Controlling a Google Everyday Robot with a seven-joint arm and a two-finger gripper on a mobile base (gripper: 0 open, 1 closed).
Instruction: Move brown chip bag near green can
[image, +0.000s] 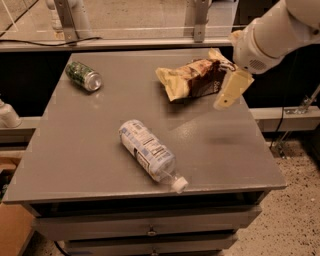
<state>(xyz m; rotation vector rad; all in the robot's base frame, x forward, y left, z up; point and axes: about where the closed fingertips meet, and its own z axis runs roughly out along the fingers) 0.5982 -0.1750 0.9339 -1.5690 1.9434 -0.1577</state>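
The brown chip bag (192, 79) lies crinkled on the grey table (85, 145) at the far right, dark brown in the middle with pale yellow-tan ends. The green can (83, 76) lies on its side at the table's far left, its silver end facing right. My gripper (231, 91) hangs from the white arm at the upper right, just in front of the bag's right end and above the table's right edge. Its tan finger (233, 88) points down and to the left. It holds nothing.
A clear plastic bottle (148, 152) with a white-blue label and white cap lies on its side near the table's front middle. Drawers run below the table's front edge. A railing and metal posts stand behind the table. The floor is to the right.
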